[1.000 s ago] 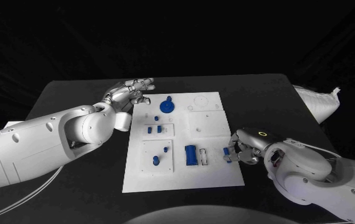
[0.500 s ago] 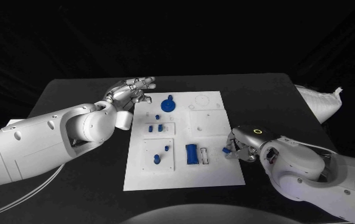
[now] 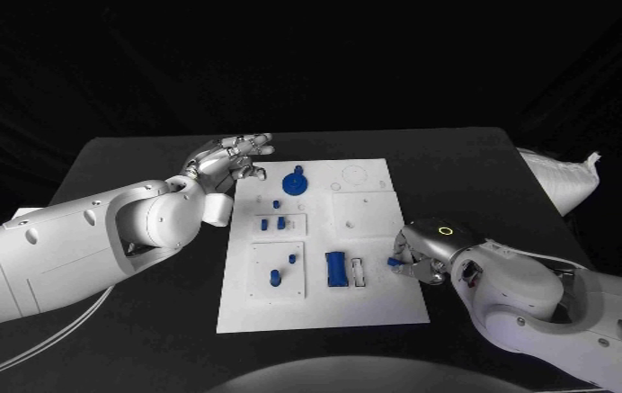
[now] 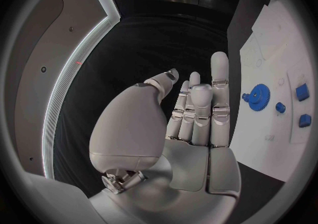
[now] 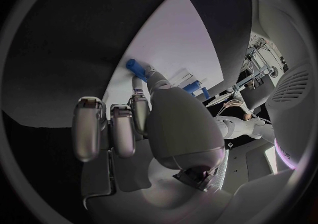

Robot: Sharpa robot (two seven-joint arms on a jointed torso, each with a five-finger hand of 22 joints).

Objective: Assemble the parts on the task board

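Observation:
The white task board (image 3: 367, 308) lies in the middle of the black table. On it are a blue gear (image 3: 294, 184), a long blue block (image 3: 336, 270) and several small blue parts (image 3: 272, 225). My right hand (image 3: 419, 257) hovers at the board's right edge and pinches a small blue peg (image 3: 393, 262) between thumb and a finger; the right wrist view shows the peg (image 5: 137, 68) at the fingertips over the board (image 5: 179, 38). My left hand (image 3: 231, 161) floats by the board's far left corner, fingers straight, holding nothing. The left wrist view shows that hand (image 4: 193, 123) and the gear (image 4: 259, 96).
A white crumpled bag (image 3: 560, 178) lies at the table's right edge. Bare black table surrounds the board on all sides, with wide room at the front left. The board's far right quarter carries only outlines and small holes.
My right hand has drawn slightly inward and away from me along the board's right edge, carrying the blue peg with it. The left hand has stayed put.

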